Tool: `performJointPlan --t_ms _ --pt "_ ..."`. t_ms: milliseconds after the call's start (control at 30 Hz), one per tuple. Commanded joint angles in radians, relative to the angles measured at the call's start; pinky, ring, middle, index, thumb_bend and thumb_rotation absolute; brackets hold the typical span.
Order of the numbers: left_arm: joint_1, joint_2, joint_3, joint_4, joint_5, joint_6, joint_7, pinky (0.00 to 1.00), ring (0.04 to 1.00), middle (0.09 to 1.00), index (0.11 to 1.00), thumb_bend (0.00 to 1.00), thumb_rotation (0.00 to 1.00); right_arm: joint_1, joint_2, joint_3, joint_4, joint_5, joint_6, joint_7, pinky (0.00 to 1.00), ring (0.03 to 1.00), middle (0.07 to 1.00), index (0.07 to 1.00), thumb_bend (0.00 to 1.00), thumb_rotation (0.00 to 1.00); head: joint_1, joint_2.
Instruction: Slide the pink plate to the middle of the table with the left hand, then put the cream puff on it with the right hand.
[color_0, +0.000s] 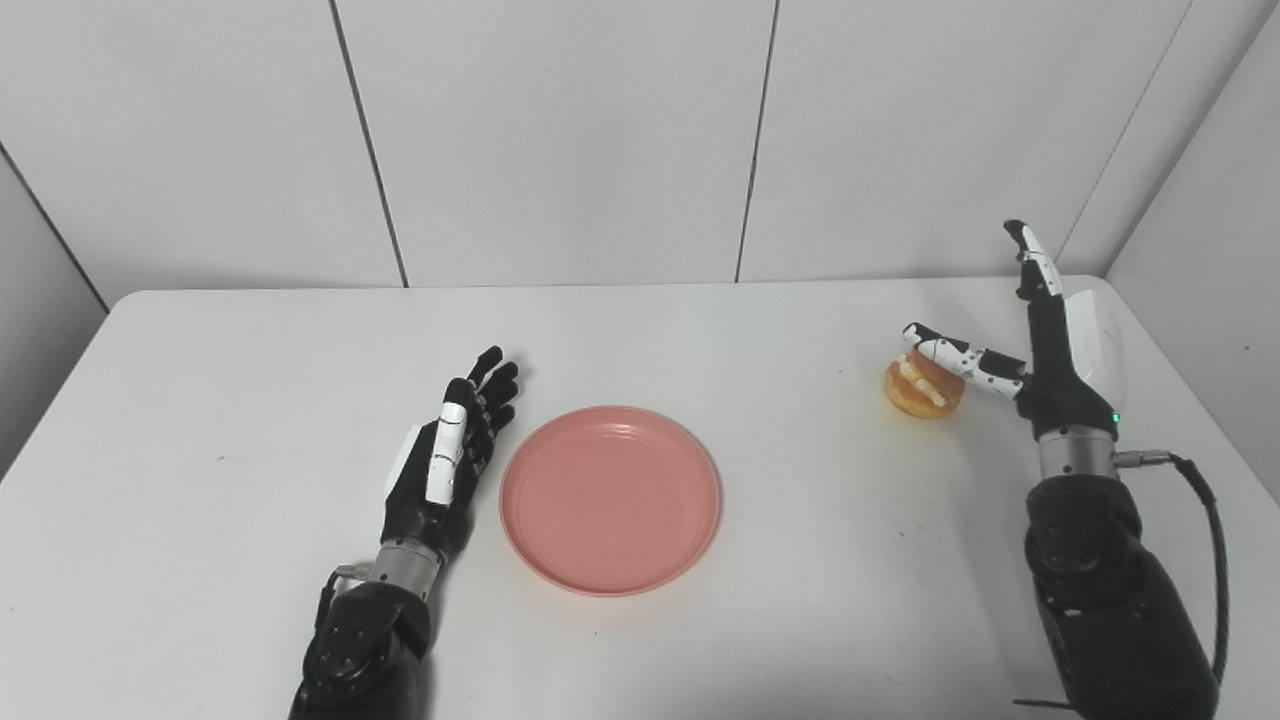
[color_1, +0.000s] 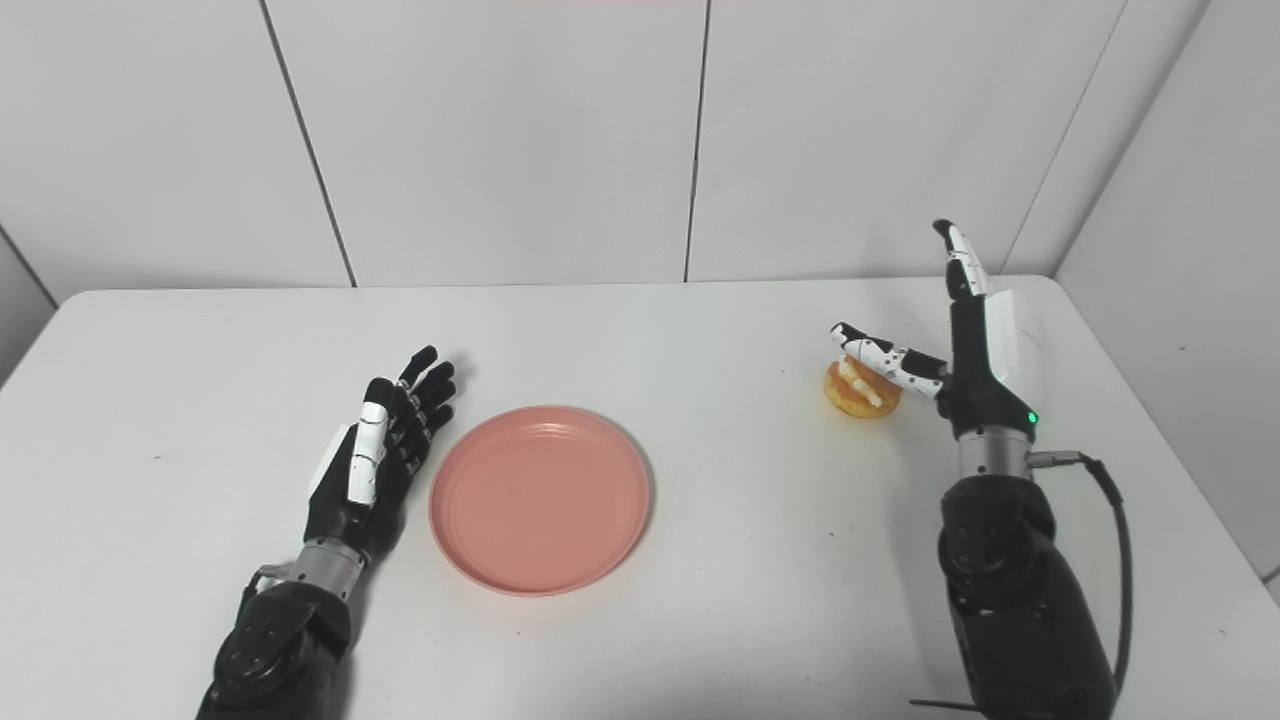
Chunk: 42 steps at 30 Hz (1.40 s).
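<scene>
**Plate centred, puff not yet lifted**

We see the pink plate (color_0: 610, 498) near the middle of the white table (color_0: 200, 400), our left hand (color_0: 447, 450) just beside it — fingers straight, holding nothing. Our right hand (color_1: 965, 340) stands spread open, thumb over the cream puff (color_1: 860, 390) — no grip closed.
</scene>
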Motion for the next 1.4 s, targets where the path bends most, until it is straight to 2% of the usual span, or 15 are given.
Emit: performJointPlan --t_ms 0,167,467,733,867,967,1033,1067,1133,1233,1367 --pt "0.058 0.013 -0.002 0.052 0.003 0.007 -0.014 0.97 0.96 0.942 0.922 0.69 1.0 -0.047 -0.03 -0.003 -0.006 -0.001 0.028 -0.003 0.79 0.892 0.926 0.917 0.69 0.41 0.001 0.002" --pt "0.061 0.016 -0.003 0.05 0.005 0.007 -0.013 0.99 0.964 0.943 0.922 0.72 1.0 -0.055 -0.036 0.017 0.021 -0.011 0.084 0.016 0.78 0.883 0.92 0.913 0.72 0.39 0.003 0.003" --pt "0.063 0.019 -0.006 0.049 0.005 -0.004 -0.014 0.99 0.962 0.943 0.924 0.7 1.0 -0.053 -0.045 0.052 0.029 -0.012 0.145 0.05 0.77 0.88 0.917 0.899 0.73 0.33 0.0 0.005" --pt "0.061 0.017 -0.005 0.05 0.002 0.002 -0.014 0.98 0.961 0.942 0.922 0.71 1.0 -0.063 -0.06 0.075 0.055 -0.005 0.162 0.076 0.76 0.874 0.916 0.906 0.71 0.29 0.005 0.006" --pt "0.065 0.015 -0.008 0.035 0.004 0.015 -0.012 0.99 0.962 0.944 0.922 0.71 1.0 -0.064 -0.062 0.076 0.072 0.017 0.144 0.087 0.71 0.849 0.92 0.901 0.71 0.26 0.004 0.005" --pt "0.065 0.015 -0.007 0.038 0.002 0.014 -0.012 0.99 0.964 0.944 0.924 0.7 1.0 -0.063 -0.062 0.078 0.074 0.031 0.147 0.096 0.57 0.738 0.928 0.905 0.69 0.25 0.005 0.007" --pt "0.065 0.015 -0.006 0.041 0.001 0.014 -0.012 0.99 0.963 0.943 0.922 0.7 1.0 -0.063 -0.064 0.082 0.075 0.034 0.149 0.1 0.51 0.668 0.929 0.906 0.68 0.22 0.005 0.007" --pt "0.065 0.015 -0.006 0.041 0.001 0.013 -0.013 0.99 0.962 0.943 0.923 0.7 1.0 -0.063 -0.065 0.084 0.075 0.037 0.155 0.109 0.5 0.661 0.901 0.902 0.68 0.2 0.004 0.007" --pt "0.064 0.015 -0.006 0.044 -0.002 0.009 -0.016 0.98 0.962 0.943 0.923 0.7 1.0 -0.064 -0.067 0.09 0.078 0.038 0.165 0.123 0.56 0.716 0.869 0.897 0.67 0.17 0.004 0.008" --pt "0.061 0.016 -0.007 0.057 0.0 -0.007 -0.02 0.98 0.961 0.944 0.925 0.7 1.0 -0.067 -0.07 0.098 0.094 0.037 0.159 0.128 0.66 0.789 0.884 0.889 0.65 0.14 0.005 0.009" --pt "0.063 0.014 -0.008 0.049 0.0 -0.002 -0.016 0.98 0.96 0.941 0.922 0.7 1.0 -0.07 -0.075 0.112 0.113 0.028 0.154 0.127 0.67 0.799 0.898 0.883 0.61 0.13 0.005 0.009"
